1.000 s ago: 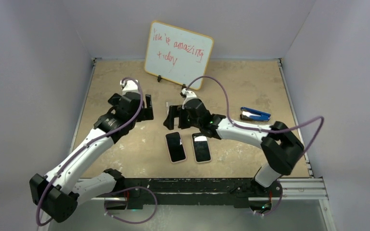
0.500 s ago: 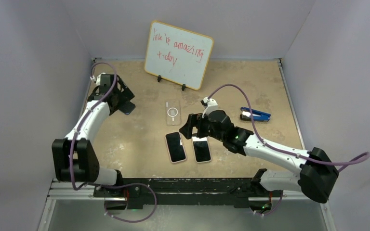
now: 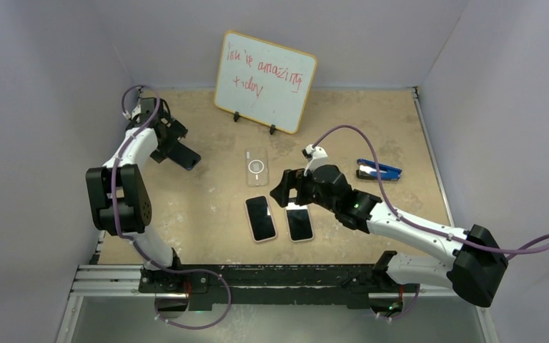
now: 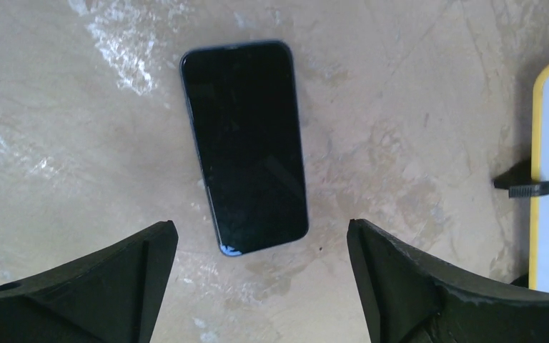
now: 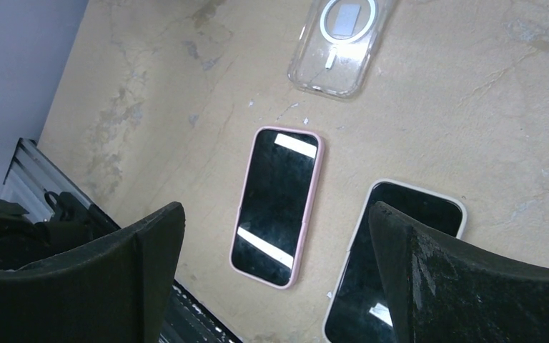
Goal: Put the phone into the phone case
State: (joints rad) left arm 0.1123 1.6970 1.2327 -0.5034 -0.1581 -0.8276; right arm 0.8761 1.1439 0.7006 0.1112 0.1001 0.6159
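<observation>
Two grippers stand with their jaws spread wide, and neither holds or touches anything.

The left gripper (image 4: pixel 259 227) hangs over the far left corner area of the table (image 3: pixel 372 128), close to its left edge. In the left wrist view, the bare dark phone (image 4: pixel 246 143) lies flat and screen up on the table. Its near end reaches into the gap between the two fingers (image 4: pixel 114 279), with bare table showing on both sides of it.

The right gripper (image 5: pixel 277 211) hangs over the middle of the table, toward the near edge. In the right wrist view, a pink-cased phone (image 5: pixel 275 206) appears between the fingers. A white-cased phone (image 5: pixel 393 261) lies just beside it and is partly hidden by one finger. No contact with either phone shows.

The clear phone case (image 3: pixel 256 166) lies flat and empty at the middle of the table, just beyond the two cased phones and well apart from the bare dark phone. A whiteboard (image 3: pixel 264 80) stands at the far edge. A blue object (image 3: pixel 379 170) lies toward the right edge.
</observation>
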